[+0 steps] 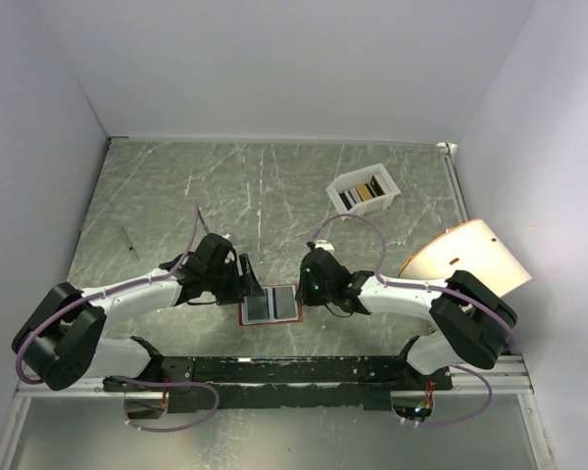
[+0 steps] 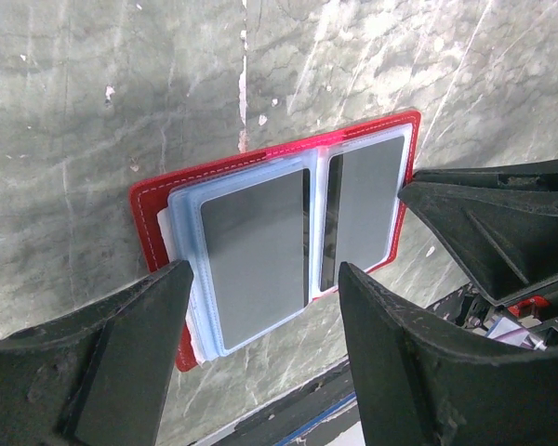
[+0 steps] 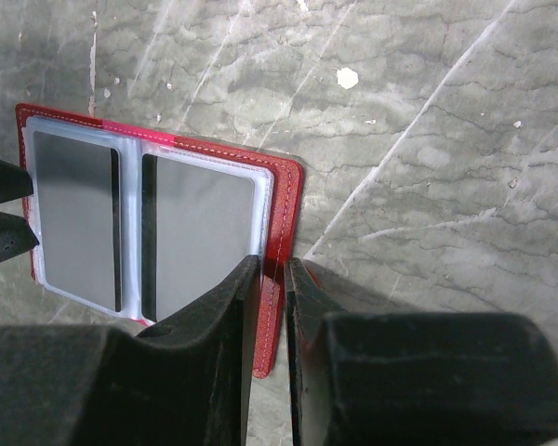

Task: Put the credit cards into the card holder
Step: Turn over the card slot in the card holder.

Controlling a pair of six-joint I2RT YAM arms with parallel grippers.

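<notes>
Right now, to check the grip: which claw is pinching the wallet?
The right claw: its fingers nearly meet on the red edge of the wallet. The left claw stands wide open over it.

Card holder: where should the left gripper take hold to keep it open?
Pinch the bare red border on its left, coming from the left. The card holder lies open and flat, the clear sleeves stop short of that border, and the right gripper pinches the opposite edge.

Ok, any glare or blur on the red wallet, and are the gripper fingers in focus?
Top view: even soft light, open red folding wallet small, glare-free. Left wrist view: its fold is a pink strip, not glare, left gripper's black fingers soft. Right wrist view: same pink strip again, right gripper's fingers blurred, marbled tabletop crisp.
</notes>
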